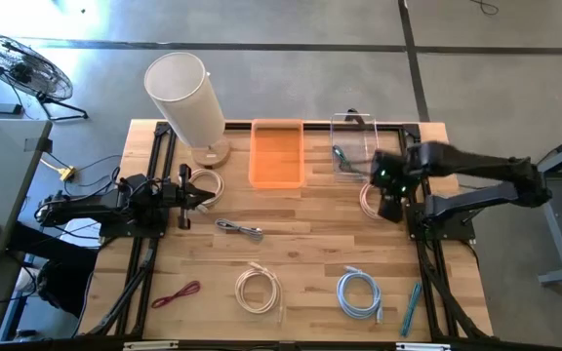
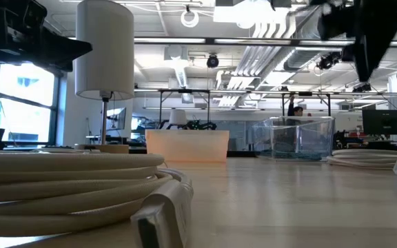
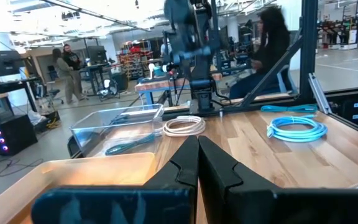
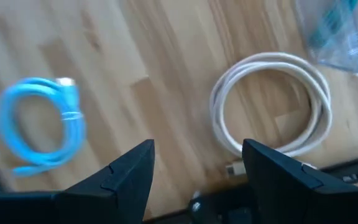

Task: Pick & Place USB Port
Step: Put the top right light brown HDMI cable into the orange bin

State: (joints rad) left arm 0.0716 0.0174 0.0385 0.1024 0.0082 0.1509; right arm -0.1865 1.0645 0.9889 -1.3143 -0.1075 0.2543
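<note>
Item: white coiled cable (image 4: 272,106), taken as the USB cable the task means. It lies flat on the bench (image 1: 301,253) near the right edge, just beside the clear bin (image 1: 352,146) at the back. The right gripper (image 4: 197,165) hangs over it, fingers part open and empty.

Handling, as judged: light, soft and springy. The loops would likely sag or slip apart if lifted by one strand. The plug end near the coil's edge looks the stiffest part; a pinch across the bundled strands seems the safer hold. The jacket looks smooth and may slide in the fingers.

Left gripper (image 3: 197,165): raised at the left edge of the bench, fingers closed together, holding nothing, pointing across toward the bins.

Other stock on the bench:
- orange bin (image 1: 277,153), back centre, apparently empty.
- the clear bin holds a greenish cable (image 3: 126,146).
- second white coil (image 1: 206,183), back left, beside the lamp (image 1: 185,97).
- grey cable (image 1: 240,229), mid-bench.
- cream coil (image 1: 259,289), front centre.
- light blue coil (image 1: 360,293), front right.
- red cable (image 1: 177,293), front left.
- teal pen-like item (image 1: 410,307), front right corner; what it is cannot be told.

Surface: pale wood planks, level, framed by black rails.

Room: open workshop with grey concrete floor, a floor fan (image 1: 20,63) beyond the back left corner, and benches, screens and several people (image 3: 67,68) well behind.
</note>
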